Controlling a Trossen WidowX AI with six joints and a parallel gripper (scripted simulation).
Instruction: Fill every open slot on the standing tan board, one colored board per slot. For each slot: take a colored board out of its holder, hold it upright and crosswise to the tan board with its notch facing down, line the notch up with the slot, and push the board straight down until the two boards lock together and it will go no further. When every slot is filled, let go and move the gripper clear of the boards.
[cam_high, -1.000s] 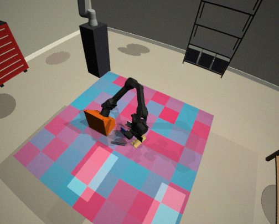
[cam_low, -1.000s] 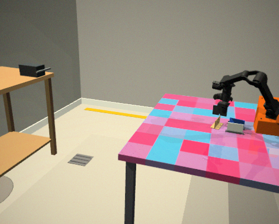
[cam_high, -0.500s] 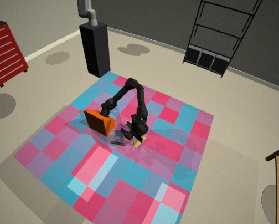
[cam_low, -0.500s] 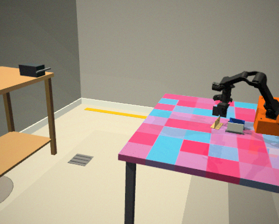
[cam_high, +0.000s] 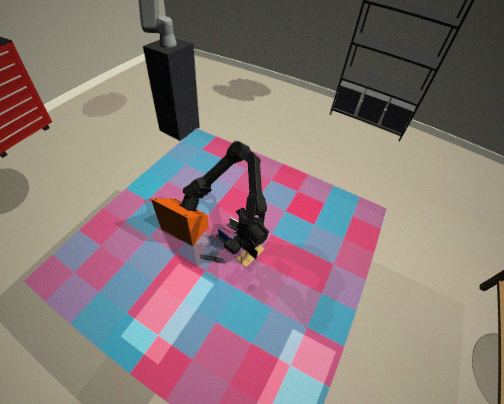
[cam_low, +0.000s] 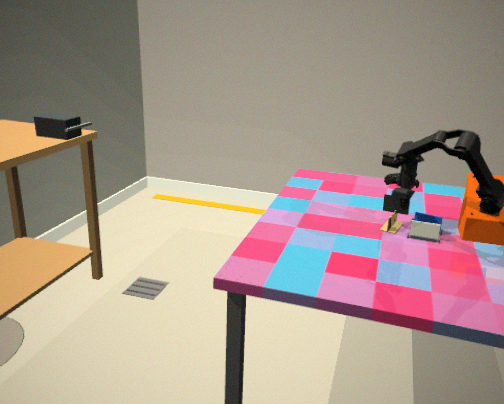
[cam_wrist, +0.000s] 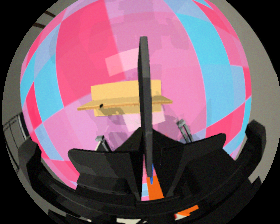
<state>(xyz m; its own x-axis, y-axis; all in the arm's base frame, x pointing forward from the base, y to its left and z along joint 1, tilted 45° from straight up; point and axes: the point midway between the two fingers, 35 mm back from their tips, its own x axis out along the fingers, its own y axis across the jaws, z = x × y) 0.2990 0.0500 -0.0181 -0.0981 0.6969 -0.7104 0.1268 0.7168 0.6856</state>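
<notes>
My gripper (cam_low: 401, 193) (cam_wrist: 145, 142) is shut on a black board (cam_low: 393, 203) (cam_wrist: 144, 85). The board is upright, seen edge-on in the wrist view, above the tan board and crosswise to it. The tan board (cam_low: 395, 219) (cam_wrist: 124, 105) stands on a flat tan base (cam_high: 245, 259) (cam_wrist: 125, 90). A small dark mark, perhaps a slot, shows on its left part in the wrist view; the held board hides part of the right. The held board's notch is not visible. A blue board (cam_high: 223, 235) (cam_low: 427, 218) stands behind a pale panel (cam_low: 425, 230) in the exterior view, nearer the arm's base.
The orange arm base (cam_high: 175, 222) (cam_low: 482, 225) stands beside the blue board. A dark, low holder-like piece (cam_high: 212, 258) lies on the checkered table top (cam_high: 220, 305) (cam_low: 305, 260). Grey metal pieces (cam_wrist: 185, 131) (cam_wrist: 102, 144) show near the fingers in the wrist view.
</notes>
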